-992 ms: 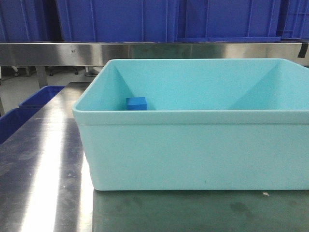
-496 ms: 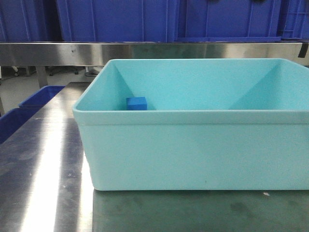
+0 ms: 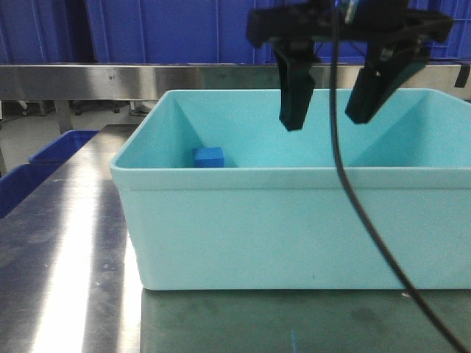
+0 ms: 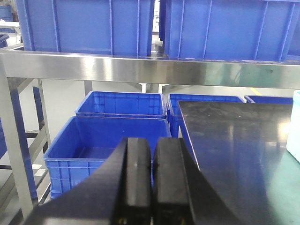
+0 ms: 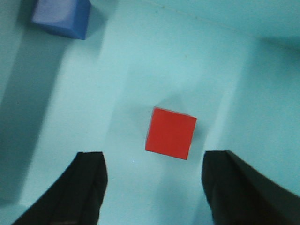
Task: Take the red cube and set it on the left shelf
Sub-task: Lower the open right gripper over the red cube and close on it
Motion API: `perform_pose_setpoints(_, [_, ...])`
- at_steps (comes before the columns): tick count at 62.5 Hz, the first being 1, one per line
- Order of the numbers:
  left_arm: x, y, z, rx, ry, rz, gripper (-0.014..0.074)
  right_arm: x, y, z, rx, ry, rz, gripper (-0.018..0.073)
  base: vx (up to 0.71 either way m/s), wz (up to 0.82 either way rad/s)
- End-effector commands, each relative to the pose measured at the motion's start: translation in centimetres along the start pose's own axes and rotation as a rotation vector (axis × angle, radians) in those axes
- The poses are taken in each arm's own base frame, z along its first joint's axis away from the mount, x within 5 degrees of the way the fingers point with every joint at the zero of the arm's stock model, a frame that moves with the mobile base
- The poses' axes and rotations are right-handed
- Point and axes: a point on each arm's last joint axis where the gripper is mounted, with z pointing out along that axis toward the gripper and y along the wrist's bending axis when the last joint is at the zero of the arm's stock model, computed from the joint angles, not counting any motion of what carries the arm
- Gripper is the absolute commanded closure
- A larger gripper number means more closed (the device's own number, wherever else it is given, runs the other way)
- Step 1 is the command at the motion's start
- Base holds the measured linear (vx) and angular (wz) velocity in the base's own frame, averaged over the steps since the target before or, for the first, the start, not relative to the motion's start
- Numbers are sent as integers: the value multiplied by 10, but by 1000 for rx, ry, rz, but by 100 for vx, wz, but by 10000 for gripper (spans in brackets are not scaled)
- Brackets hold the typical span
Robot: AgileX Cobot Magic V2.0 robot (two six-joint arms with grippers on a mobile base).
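The red cube (image 5: 170, 133) lies on the floor of the turquoise bin (image 3: 294, 220); it shows only in the right wrist view and is hidden behind the bin's front wall in the front view. My right gripper (image 3: 327, 118) hangs open above the bin, its fingers spread, with the cube ahead of them and between their lines in its wrist view (image 5: 152, 187). My left gripper (image 4: 151, 161) is shut and empty, off to the left of the table, facing the steel shelf rail (image 4: 150, 70).
A blue cube (image 3: 208, 157) lies in the bin's back left corner, also in the right wrist view (image 5: 62, 16). Blue crates stand on the shelf (image 3: 184, 29) behind and on the floor left of the table (image 4: 112, 136). A black cable (image 3: 353, 198) hangs before the bin.
My right gripper has come down into view above the bin, open. At first it was out of the front view. The bin and blue cube have not moved.
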Motion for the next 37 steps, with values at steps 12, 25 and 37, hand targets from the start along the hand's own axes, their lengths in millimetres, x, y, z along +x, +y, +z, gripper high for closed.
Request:
perform_pose_setpoints(12, [-1, 1, 0, 0, -80, -12, 495, -15, -10, 4, 65, -58, 34, 15, 0, 0])
perform_pose_setpoints(25, [-1, 1, 0, 0, -80, -12, 495, -14, -6, 34, 71, 14, 41, 15, 0, 0])
perform_pose_setpoints(37, [-1, 1, 0, 0, -80, -12, 495, -14, -3, 58, 70, 60, 46, 15, 0, 0])
